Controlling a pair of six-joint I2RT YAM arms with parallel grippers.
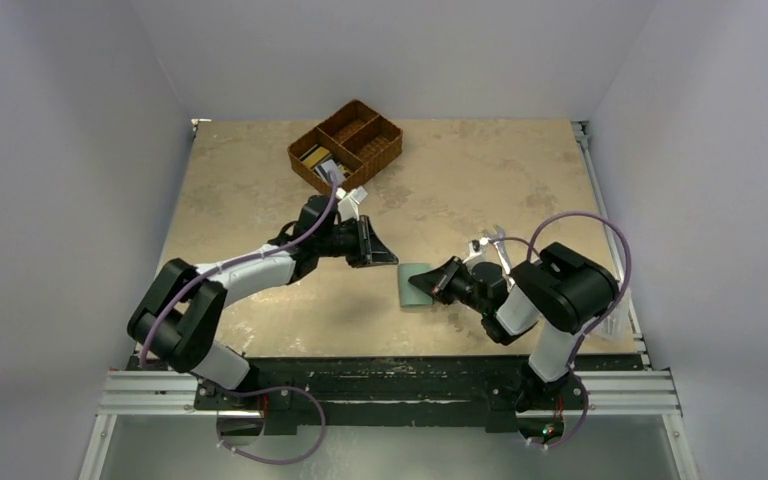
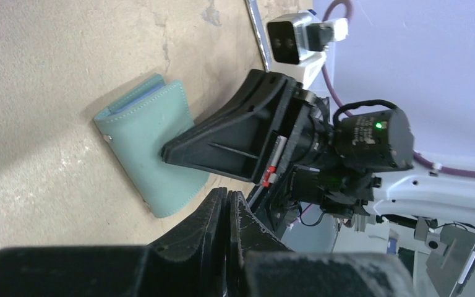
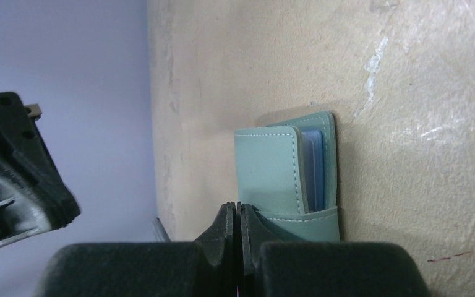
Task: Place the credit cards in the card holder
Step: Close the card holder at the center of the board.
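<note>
The teal card holder (image 1: 412,285) lies folded shut on the table between my two grippers. It also shows in the left wrist view (image 2: 145,139) and in the right wrist view (image 3: 269,173), where bluish card edges (image 3: 312,164) show inside its open side. My right gripper (image 1: 430,285) (image 3: 236,207) is shut and empty, its tip resting on the holder's right part. My left gripper (image 1: 392,258) (image 2: 229,193) is shut and empty, just beyond the holder's far-left corner. Other cards (image 1: 315,158) lie in the wicker basket.
The brown three-compartment wicker basket (image 1: 380,150) stands at the back of the table, left of centre. A silver wrench (image 1: 493,243) lies just behind my right wrist. The right arm's body (image 2: 359,139) fills the right of the left wrist view.
</note>
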